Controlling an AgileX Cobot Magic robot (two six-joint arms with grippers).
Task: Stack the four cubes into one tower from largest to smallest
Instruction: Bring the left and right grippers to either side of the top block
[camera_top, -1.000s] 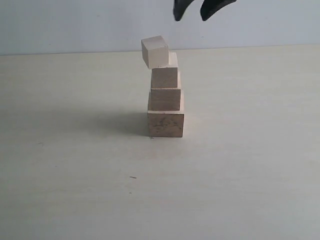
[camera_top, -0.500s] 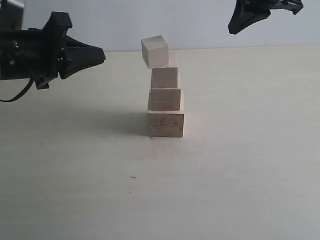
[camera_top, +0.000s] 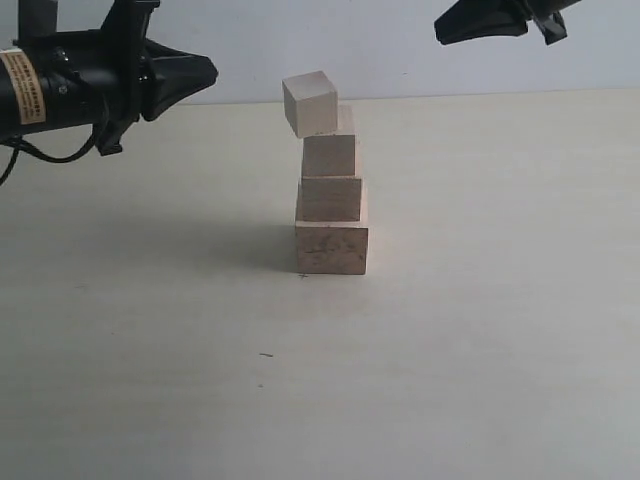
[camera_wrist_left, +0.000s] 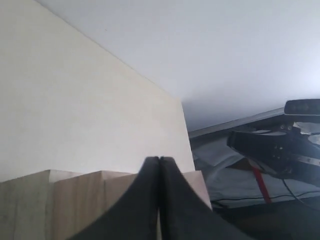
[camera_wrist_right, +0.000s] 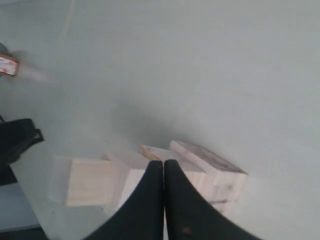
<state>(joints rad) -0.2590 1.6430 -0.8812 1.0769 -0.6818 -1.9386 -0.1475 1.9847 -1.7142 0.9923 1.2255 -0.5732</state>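
Pale table (camera_top: 480, 330): one tower (camera_top: 331, 200), four cubes (camera_top: 329, 156).

The right gripper (camera_top: 441, 36) is away from the tower (camera_top: 330, 190): a second ago it hung spread right above it, and now it sits off at the upper right, jaws pressed together. The left gripper (camera_top: 212, 71), newly in from the left, sits farther back than half a second ago.

Left gripper (camera_top: 205, 72) matte black, curved fingers (camera_wrist_left: 145, 200) tapering to a point, orange-and-white printed label (camera_top: 22, 85) on its body, thin black cable (camera_top: 45, 155) looping below; right gripper (camera_top: 445, 33) same black tapered shape.
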